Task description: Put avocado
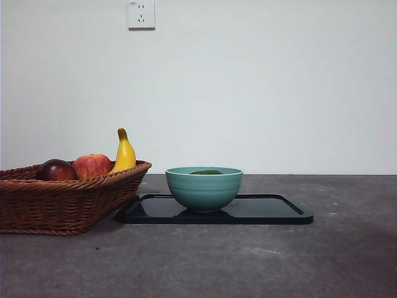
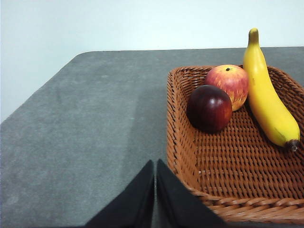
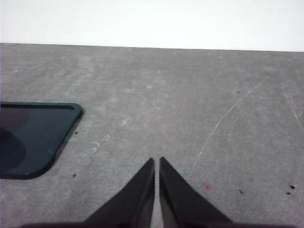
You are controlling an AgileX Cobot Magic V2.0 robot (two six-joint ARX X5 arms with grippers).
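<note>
- Since we see only its dark top over the bowl (image 1: pixel 204 188) rim, the avocado (image 1: pixel 206 172) sits deep inside, likely delivered.
- We keep both arms clear: left gripper (image 2: pixel 155 164) by the basket (image 2: pixel 228 156), right gripper (image 3: pixel 156 161) beside the tray (image 3: pixel 33 137), jaws pressed together, empty.

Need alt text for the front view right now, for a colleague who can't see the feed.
A teal bowl stands on a black tray at mid-table, the dark green top of the avocado just showing above its rim. Left of it, a wicker basket holds a dark red fruit, an apple and a banana; no arm shows.
</note>
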